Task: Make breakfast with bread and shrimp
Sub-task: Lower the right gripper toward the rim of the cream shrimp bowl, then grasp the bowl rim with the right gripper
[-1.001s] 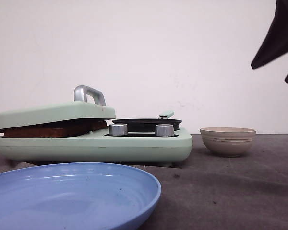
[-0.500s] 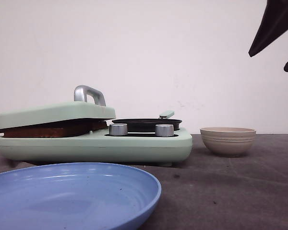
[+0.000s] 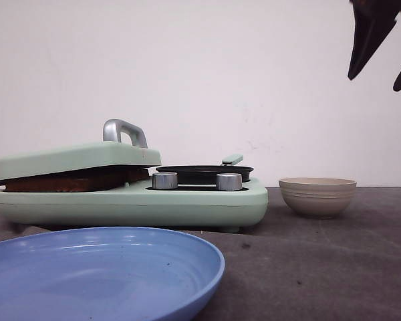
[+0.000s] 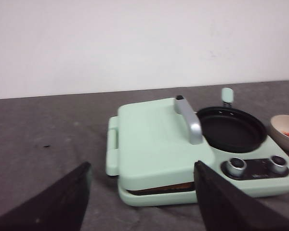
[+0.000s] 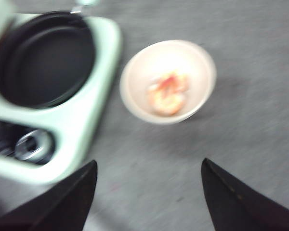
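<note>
Overhead, the right pincer hangs agape, empty, above the beige ribbed bowl holding pinkish-orange shrimp; brown-crusted bread sits clamped inside the mint-green sandwich press; left pincer gapes too.

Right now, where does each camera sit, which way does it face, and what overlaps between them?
Front view: low at table height, facing forward past the blue round plate; right gripper shows top right.
Left wrist view: above, facing the mint-green breakfast maker; left gripper, fingers spread.
Right wrist view: looking down on pinkish-orange shrimp in the beige ribbed bowl; fingers spread.
All share maker and bowl.
</note>
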Controlling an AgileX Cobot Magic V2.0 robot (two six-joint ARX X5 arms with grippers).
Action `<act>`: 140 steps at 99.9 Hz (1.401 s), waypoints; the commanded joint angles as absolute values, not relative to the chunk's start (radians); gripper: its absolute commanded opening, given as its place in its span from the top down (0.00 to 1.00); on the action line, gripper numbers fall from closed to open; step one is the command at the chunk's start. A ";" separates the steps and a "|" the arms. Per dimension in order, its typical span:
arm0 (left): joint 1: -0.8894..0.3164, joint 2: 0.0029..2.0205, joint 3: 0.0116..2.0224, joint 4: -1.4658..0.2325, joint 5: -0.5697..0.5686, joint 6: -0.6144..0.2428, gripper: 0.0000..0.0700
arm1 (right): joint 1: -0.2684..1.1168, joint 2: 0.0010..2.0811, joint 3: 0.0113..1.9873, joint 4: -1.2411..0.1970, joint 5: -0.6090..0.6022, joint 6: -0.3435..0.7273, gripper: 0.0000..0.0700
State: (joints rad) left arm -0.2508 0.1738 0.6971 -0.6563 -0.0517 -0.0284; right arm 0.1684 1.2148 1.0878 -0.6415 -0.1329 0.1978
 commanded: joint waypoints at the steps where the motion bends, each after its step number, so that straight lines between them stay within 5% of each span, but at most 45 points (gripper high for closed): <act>1: -0.253 0.170 0.698 -0.665 -0.057 -0.040 0.50 | 0.147 1.291 1.146 -0.649 -0.141 0.144 0.41; 71: -0.253 0.168 0.696 -0.690 -0.057 -0.046 0.50 | 0.054 1.924 1.557 -0.630 -0.155 0.138 0.41; 140: -0.253 0.168 0.696 -0.688 -0.057 -0.046 0.50 | 0.038 2.086 1.576 -0.573 -0.149 0.138 0.41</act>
